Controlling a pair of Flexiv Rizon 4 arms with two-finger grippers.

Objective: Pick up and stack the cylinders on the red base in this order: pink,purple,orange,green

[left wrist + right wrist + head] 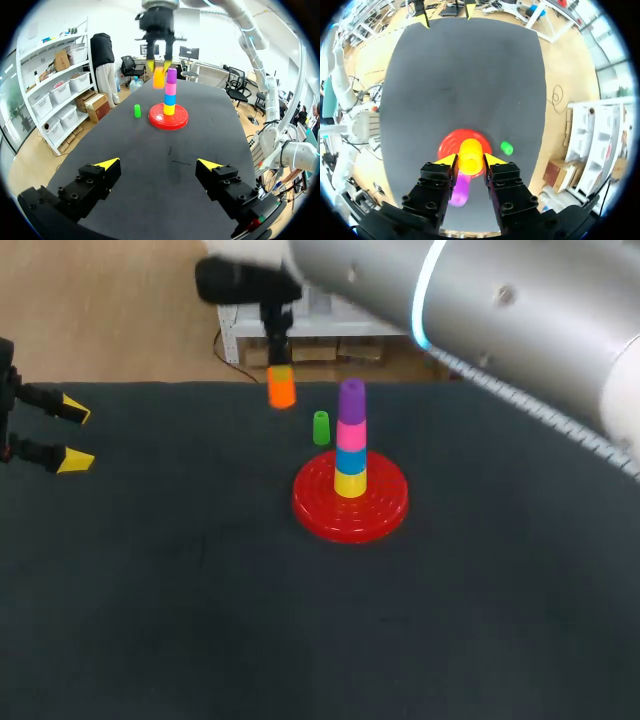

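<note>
My right gripper (280,368) pinches the orange cylinder (281,390) in the air, just beside the purple cylinder (351,400). The purple one tops the pink cylinder (350,433) on the stack on the red base (385,512). The green cylinder (321,427) stands upright on the table (200,620) near the base, and my left gripper (75,435) hangs spread wide, well apart.

The right gripper (470,160) is clamping the orange cylinder (470,152) between both fingers. Under it, the purple cylinder (460,192) is topping the stack on the red base (451,141). The green cylinder (506,148) is standing on the table (470,75) beside the base. The left gripper (447,15) is hanging above the table, fingers apart.
</note>
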